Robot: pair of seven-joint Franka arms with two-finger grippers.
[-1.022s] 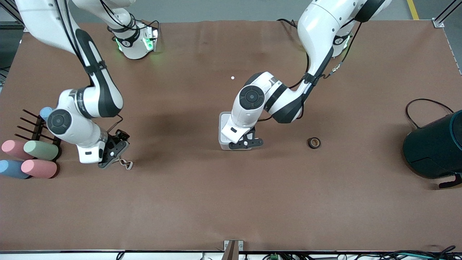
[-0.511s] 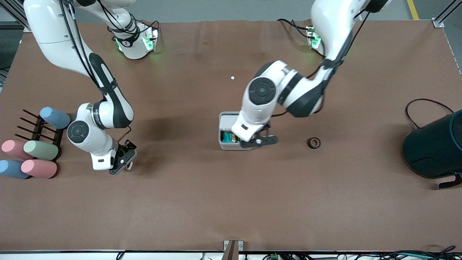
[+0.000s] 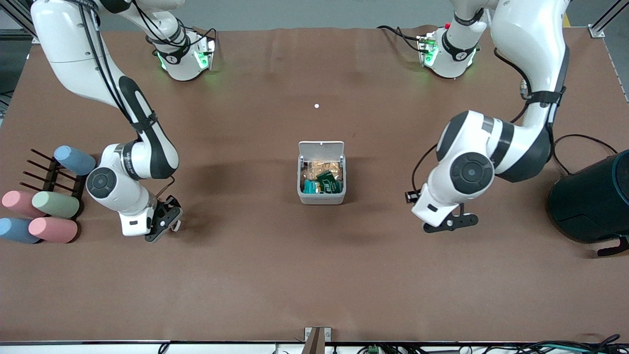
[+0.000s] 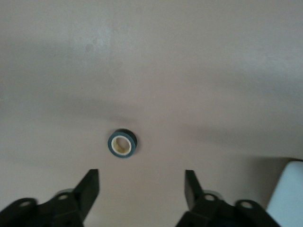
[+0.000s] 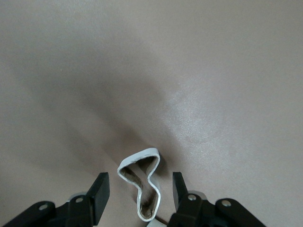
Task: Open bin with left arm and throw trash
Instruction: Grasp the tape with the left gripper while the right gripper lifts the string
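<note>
The bin (image 3: pixel 300 183) stands mid-table with its lid (image 3: pixel 321 147) swung up and open. A dark printed packet (image 3: pixel 329 182) lies inside among other wrappers. My left gripper (image 3: pixel 449 223) is open and empty, high over the table toward the left arm's end. The left wrist view shows it (image 4: pixel 141 189) just short of the dark tape roll (image 4: pixel 122 143); the arm hides the roll in the front view. My right gripper (image 3: pixel 163 226) is open near the right arm's end. In the right wrist view its fingers (image 5: pixel 139 189) stand on either side of the white heart-shaped loop (image 5: pixel 152 187), apart from it.
A large dark teal cylinder (image 3: pixel 594 199) with a black cable (image 3: pixel 580 140) sits at the left arm's end. Pastel cylinders (image 3: pixel 51 216) and a black rack (image 3: pixel 46 172) sit at the right arm's end. A tiny white dot (image 3: pixel 316 105) lies near the bases.
The left gripper left the bin, which now stands open, and swung toward the left arm's end over the tape roll. The right gripper settled lower around the loop.
</note>
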